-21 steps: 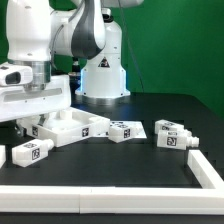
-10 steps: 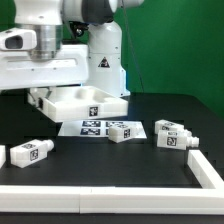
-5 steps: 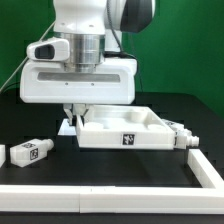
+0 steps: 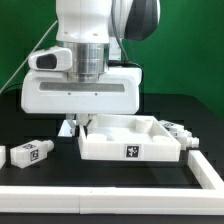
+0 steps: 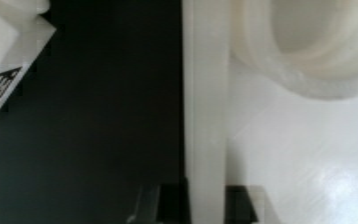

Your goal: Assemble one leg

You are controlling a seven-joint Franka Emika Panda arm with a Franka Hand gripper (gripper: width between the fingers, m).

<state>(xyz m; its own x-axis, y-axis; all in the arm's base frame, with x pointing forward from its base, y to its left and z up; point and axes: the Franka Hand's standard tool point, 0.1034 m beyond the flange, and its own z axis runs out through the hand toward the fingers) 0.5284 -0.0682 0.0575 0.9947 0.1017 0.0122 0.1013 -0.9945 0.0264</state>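
Fingers (image 5: 243, 205): clamped on a wall of the square piece (image 4: 130, 135).
Leg (image 4: 30, 152): laid flat on the worktop (image 4: 70, 172), near the edge at the exterior view's left, well apart from the fingers.

open black table (image 4: 60, 172) lies between the leg (image 4: 30, 152) on the exterior view's left and the large white square piece (image 4: 130, 150). that piece, the robot arm (image 4: 85, 92) above it and the white border rail (image 4: 100, 192) block parts of the rest.
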